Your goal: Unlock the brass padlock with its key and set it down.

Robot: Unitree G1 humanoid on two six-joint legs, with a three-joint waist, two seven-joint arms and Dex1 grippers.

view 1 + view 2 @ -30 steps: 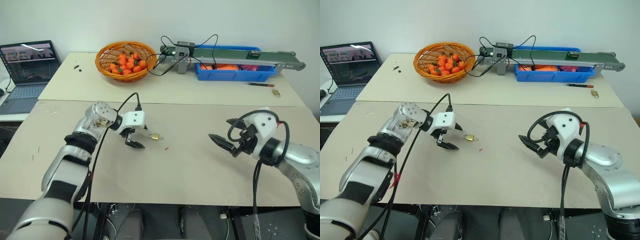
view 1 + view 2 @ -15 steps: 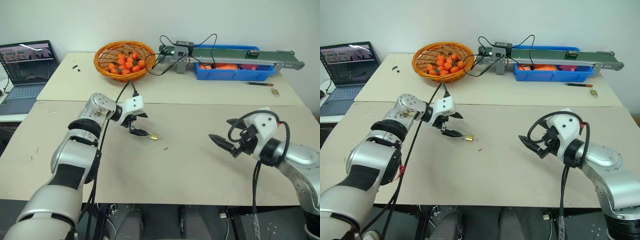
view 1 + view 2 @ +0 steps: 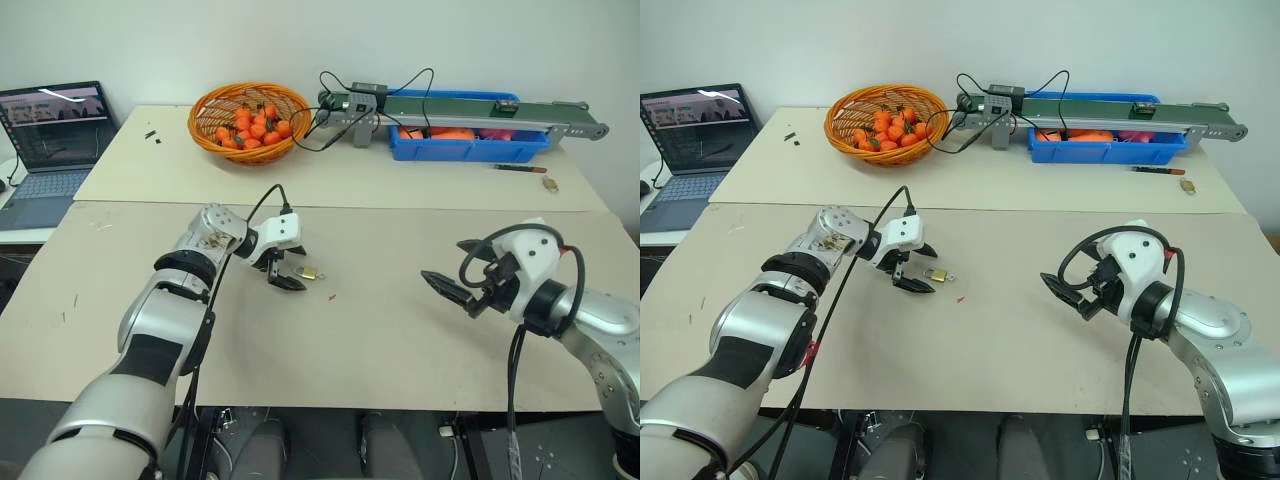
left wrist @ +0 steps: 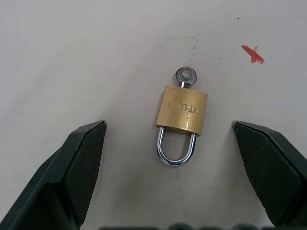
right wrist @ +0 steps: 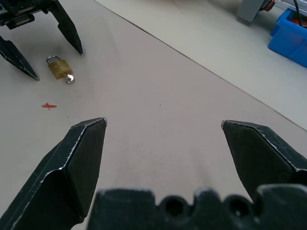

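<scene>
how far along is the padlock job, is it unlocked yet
Done: the key already sits in the padlock, which lies flat on the table. In hand: nothing; the open left hand hovers around the padlock without touching it, and the open right hand waits off to the side. Left: the shackle looks closed, so gripping, turning the key and setting the padlock down remain.

Left claw [image 3: 287,275] angles downward, fingers spread; right claw [image 3: 449,291] spread, near level.
</scene>
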